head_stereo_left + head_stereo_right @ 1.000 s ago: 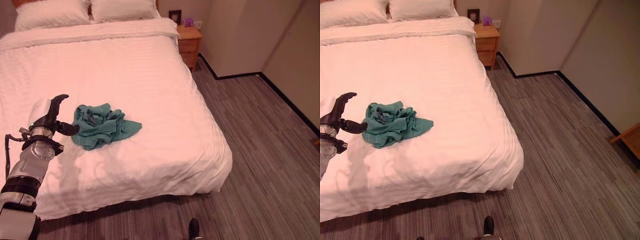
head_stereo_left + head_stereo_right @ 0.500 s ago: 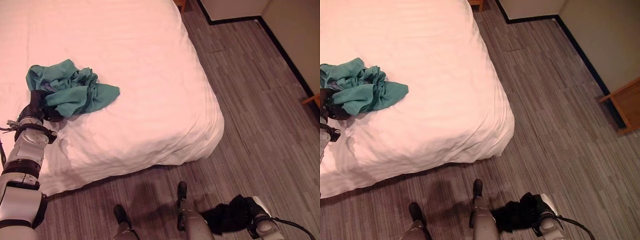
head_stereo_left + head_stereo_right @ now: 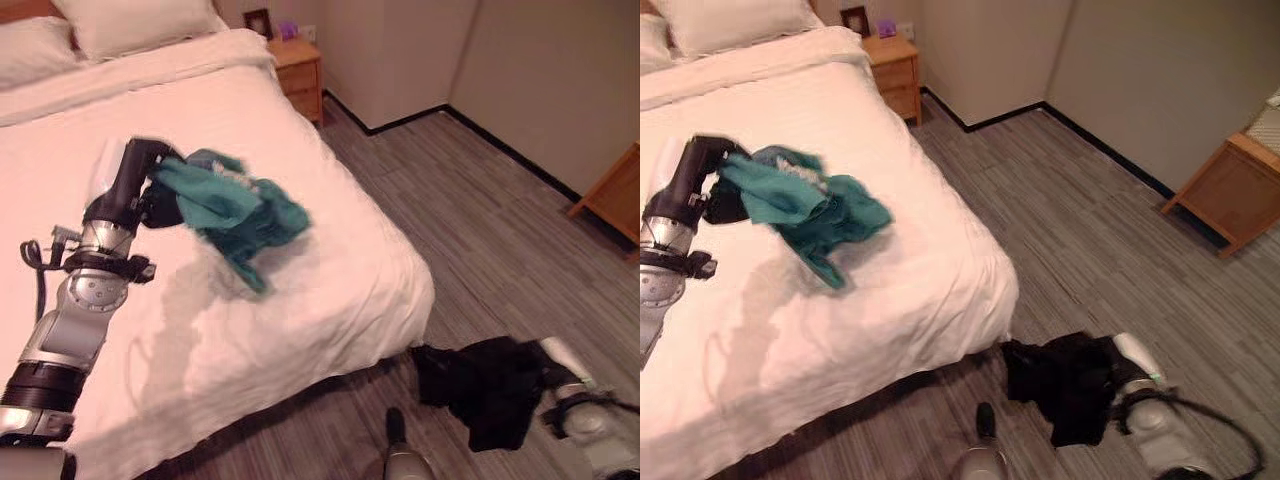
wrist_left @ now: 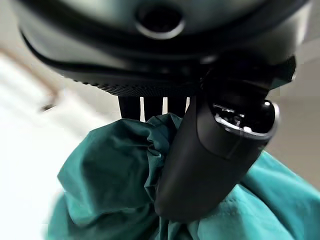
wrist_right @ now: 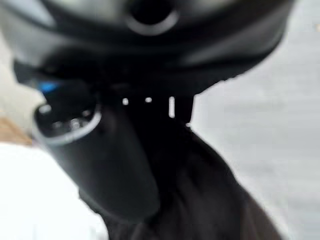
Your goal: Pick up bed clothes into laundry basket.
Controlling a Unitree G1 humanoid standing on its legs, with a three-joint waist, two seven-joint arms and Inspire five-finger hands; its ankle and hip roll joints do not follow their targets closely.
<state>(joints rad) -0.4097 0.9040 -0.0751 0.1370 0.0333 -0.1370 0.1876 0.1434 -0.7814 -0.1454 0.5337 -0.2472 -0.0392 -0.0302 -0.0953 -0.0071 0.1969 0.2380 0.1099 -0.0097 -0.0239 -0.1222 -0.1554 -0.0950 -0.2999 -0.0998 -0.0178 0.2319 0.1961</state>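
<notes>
Left hand (image 3: 128, 190) pinches teal garment (image 3: 235, 212) above the bed (image 3: 330, 250); right hand (image 3: 1130, 385) clutches black garment (image 3: 1065, 380).

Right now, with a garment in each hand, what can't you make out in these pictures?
- The laundry basket: only its edge is to be seen.
- What the teal cloth in the left hand is: bunched and motion-blurred.
- The right hand's fingers: buried in the black garment.
- The small items on the nightstand: too small.
</notes>
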